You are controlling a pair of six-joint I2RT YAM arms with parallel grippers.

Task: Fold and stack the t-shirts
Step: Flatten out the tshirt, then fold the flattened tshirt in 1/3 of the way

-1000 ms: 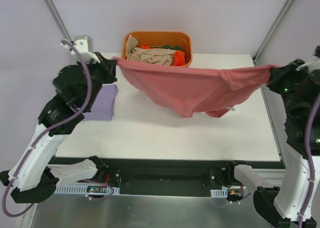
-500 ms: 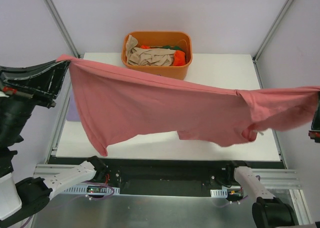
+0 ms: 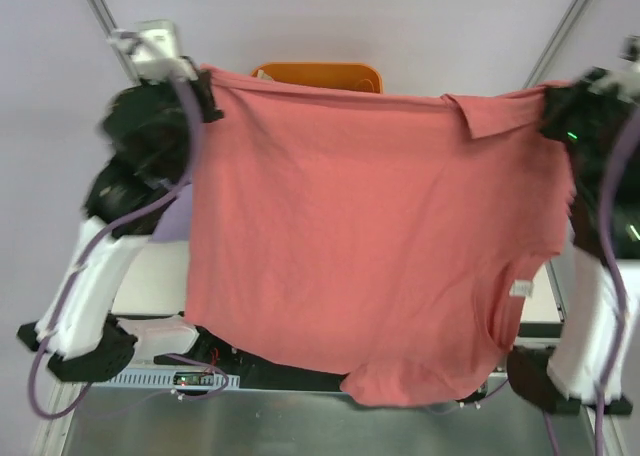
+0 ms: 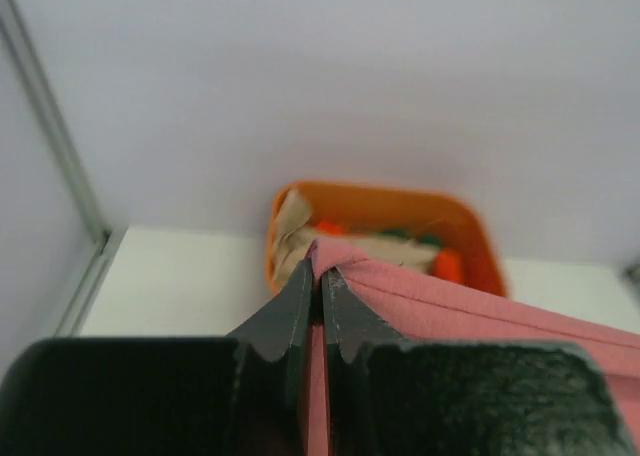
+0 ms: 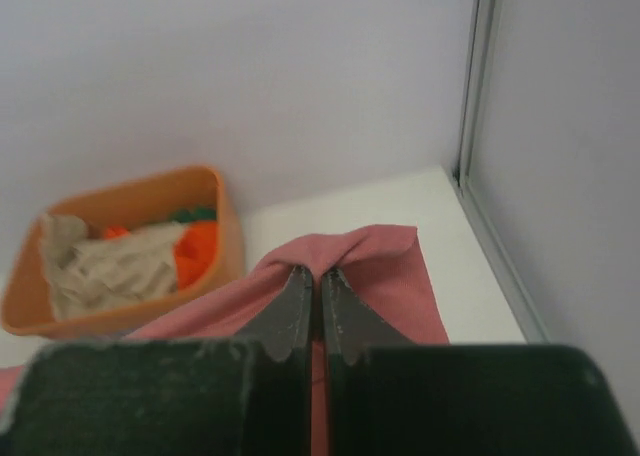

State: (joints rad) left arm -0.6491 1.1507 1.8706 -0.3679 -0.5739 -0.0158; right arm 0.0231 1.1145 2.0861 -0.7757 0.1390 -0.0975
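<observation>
Lifted higher since a moment ago, the rose-red t-shirt (image 3: 370,226) now hangs spread wide above the table (image 4: 170,276), upper corners pinched tight in the left gripper (image 4: 320,268) and right gripper (image 5: 318,272), screening most of the orange tub (image 3: 318,73).

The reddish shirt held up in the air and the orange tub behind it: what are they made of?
The rose-red shirt looks like soft, matte knit cloth, possibly cotton: it hangs limp and bunches where it is pinched. The orange tub seems rigid moulded plastic, smooth-surfaced: its walls hold an even shape with rounded corners.
</observation>
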